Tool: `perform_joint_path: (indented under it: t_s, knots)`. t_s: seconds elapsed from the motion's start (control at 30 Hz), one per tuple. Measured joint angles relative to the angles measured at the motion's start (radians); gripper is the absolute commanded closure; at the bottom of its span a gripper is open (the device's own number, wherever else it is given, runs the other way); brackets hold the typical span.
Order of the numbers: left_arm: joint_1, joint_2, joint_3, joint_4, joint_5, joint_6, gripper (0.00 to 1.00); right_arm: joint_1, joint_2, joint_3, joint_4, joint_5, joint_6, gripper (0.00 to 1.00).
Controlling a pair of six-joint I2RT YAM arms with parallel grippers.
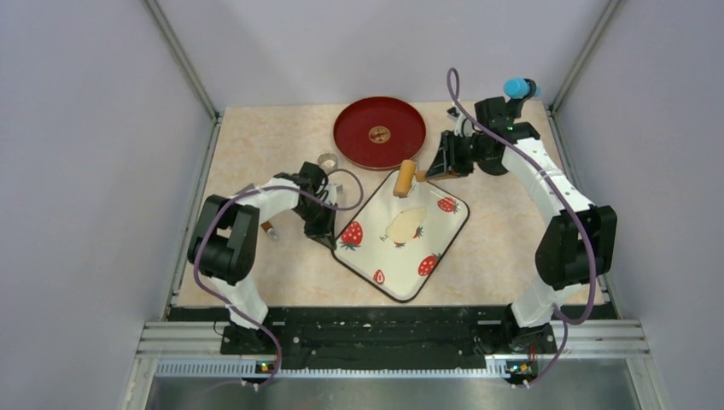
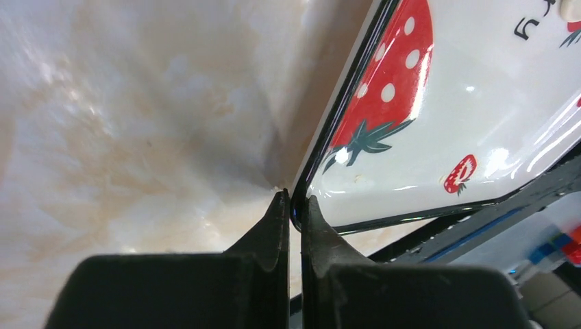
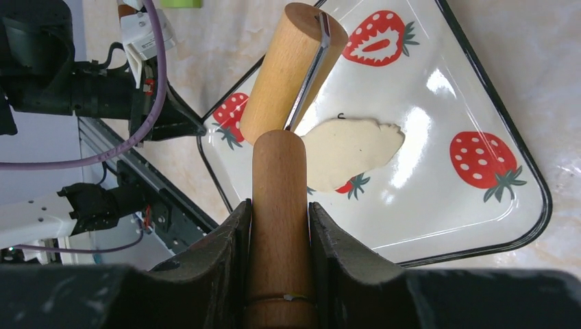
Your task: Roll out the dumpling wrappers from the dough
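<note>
Roller held at the far corner of the tray, dough just short of it.

Table (image 1: 512, 256) carries the strawberry tray (image 1: 444, 232). The left gripper (image 2: 293, 205) is closed on the tray's left rim. The right gripper (image 3: 279, 209) is clamped on the roller (image 3: 291, 68) by its wooden handle. The dough (image 3: 353, 147), a flat oval mid-tray, lies just nearside of the barrel, with its long axis diagonal to it. Whether the barrel touches the tray cannot be told, and the handle hides one edge of the dough.

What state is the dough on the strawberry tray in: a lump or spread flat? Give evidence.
Spread flat: the dough lies as a thin, ragged-edged oval sheet on the strawberry tray, with hardly any height or shadow.
</note>
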Motion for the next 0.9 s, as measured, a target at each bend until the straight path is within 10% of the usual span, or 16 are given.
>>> perform_joint_path:
  t_s: [0.9]
  knots:
    - [-0.049, 0.281, 0.468, -0.212, -0.275, 0.414, 1.0, -0.155, -0.053, -0.145, 0.01, 0.149, 0.037, 1.0]
